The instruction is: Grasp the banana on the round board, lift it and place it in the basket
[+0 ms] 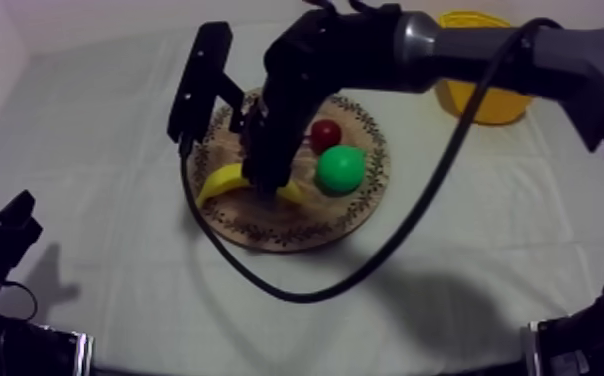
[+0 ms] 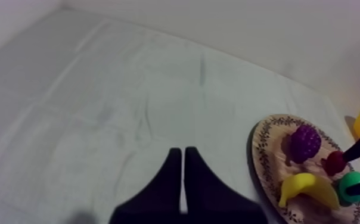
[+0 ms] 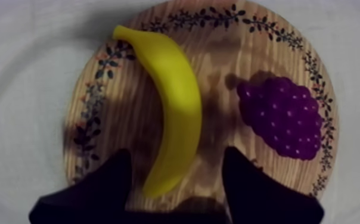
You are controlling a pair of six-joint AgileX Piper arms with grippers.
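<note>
Arm links cover much of the scene from above. The right arm crosses the yellow basket [image 1: 481, 105] and hides its inside. The right gripper [image 1: 266, 187] covers the middle of the banana [image 1: 221, 182], so only the two yellow ends poke out, one at each side of it. The basket stands well beyond that gripper, apart from the board.

From the right wrist, the banana [image 3: 173, 113] lies flat on the round wooden board [image 3: 99, 89]. Its long axis runs straight away from the gripper [image 3: 176, 156], with the near tip between the fingers and the far tip at the patterned rim. The fingers are spread, one on each side of that near end, with bare wood showing between each finger and the fruit.

The board also carries the bunch of grapes [image 3: 284, 116], just beyond one finger. A small red fruit [image 1: 325, 133] and a round green fruit [image 1: 341, 168], possibly the pear, sit beside the gripper.

The left gripper [image 2: 183, 156] hangs over bare cloth with its fingers pressed together, the board off to one side.
</note>
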